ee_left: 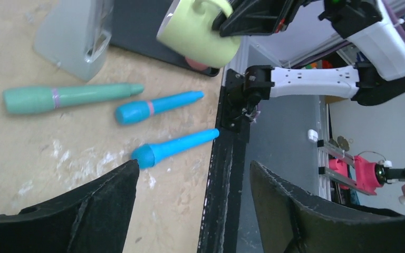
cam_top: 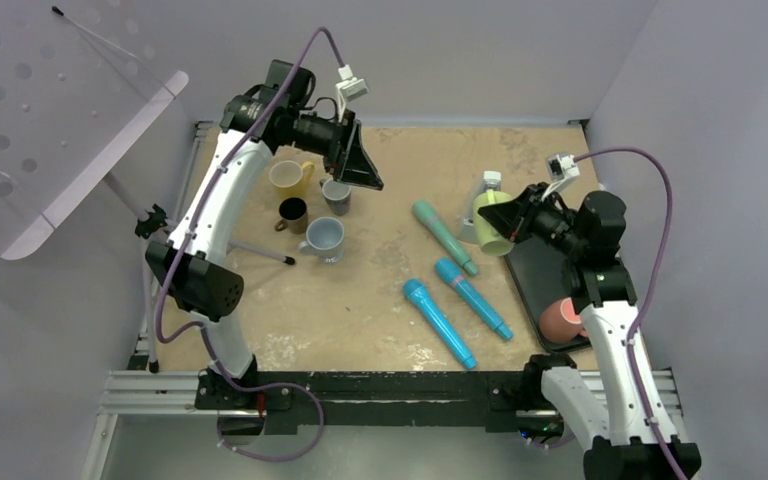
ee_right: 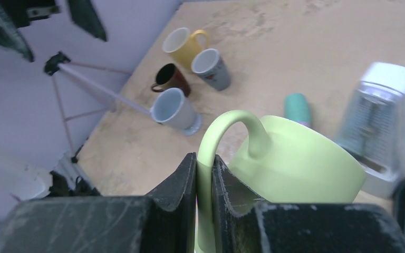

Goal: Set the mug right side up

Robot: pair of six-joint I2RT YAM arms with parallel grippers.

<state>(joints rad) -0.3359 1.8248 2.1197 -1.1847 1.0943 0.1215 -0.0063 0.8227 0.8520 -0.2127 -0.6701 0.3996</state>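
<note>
My right gripper (ee_right: 204, 168) is shut on the handle of a light green mug (ee_right: 295, 161) and holds it in the air, tilted, above the far end of the black tray (cam_top: 540, 275). The mug also shows in the top view (cam_top: 494, 222) and in the left wrist view (ee_left: 199, 31). My left gripper (cam_top: 360, 165) is open and empty, raised over the group of mugs at the back left. In the left wrist view its fingers (ee_left: 105, 205) frame bare table and the table's front rail.
Yellow (cam_top: 287, 178), dark brown (cam_top: 293, 212) and two grey mugs (cam_top: 324, 238) stand upright at back left. A pink mug (cam_top: 562, 318) lies on the tray. A teal (cam_top: 444, 236) and two blue handles (cam_top: 440, 322) lie mid-table. A clear bottle (cam_top: 487, 190) stands behind the green mug.
</note>
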